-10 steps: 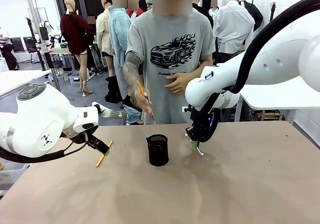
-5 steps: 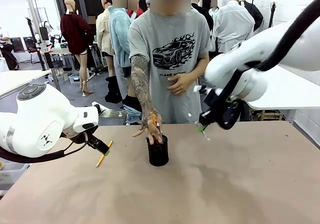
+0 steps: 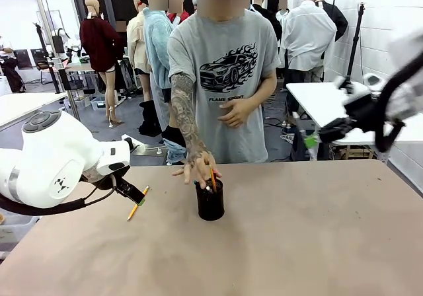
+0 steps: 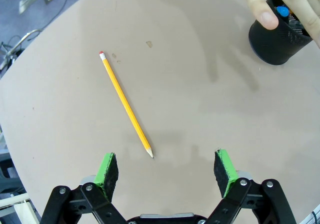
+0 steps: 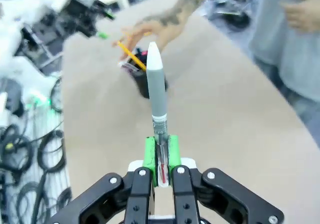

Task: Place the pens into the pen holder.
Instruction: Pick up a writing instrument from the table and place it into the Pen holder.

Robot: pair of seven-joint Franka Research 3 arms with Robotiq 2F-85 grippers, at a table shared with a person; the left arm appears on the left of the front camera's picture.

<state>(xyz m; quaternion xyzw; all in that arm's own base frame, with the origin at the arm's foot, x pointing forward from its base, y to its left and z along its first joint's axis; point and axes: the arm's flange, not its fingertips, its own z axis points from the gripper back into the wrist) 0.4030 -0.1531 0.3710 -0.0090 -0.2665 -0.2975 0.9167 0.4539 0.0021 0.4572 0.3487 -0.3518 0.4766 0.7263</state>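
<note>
The left gripper hangs low over the desk near its left edge, jaws spread wide and holding nothing. In the left wrist view its green pads stand far apart. A yellow pencil lies flat on the desk ahead of them. Its sharpened tip points back toward the gap and lies nearer the pad on the picture's left, just short of the jaws and touching neither. Its eraser end lies farther out.

The pen holder stands upright about midway between the left and right edges, nearer the far edge than the near one and well apart from the yellow pencil. A blue pen sits inside it. The person's hand is at its rim, with an orange pencil standing tilted in the holder.

The right gripper is raised high near the desk's far right corner, blurred in the front view. In the right wrist view the right gripper has its jaws closed tight on a grey pen, which sticks straight out past the fingertips, white tip outward, well away from the holder.
</note>
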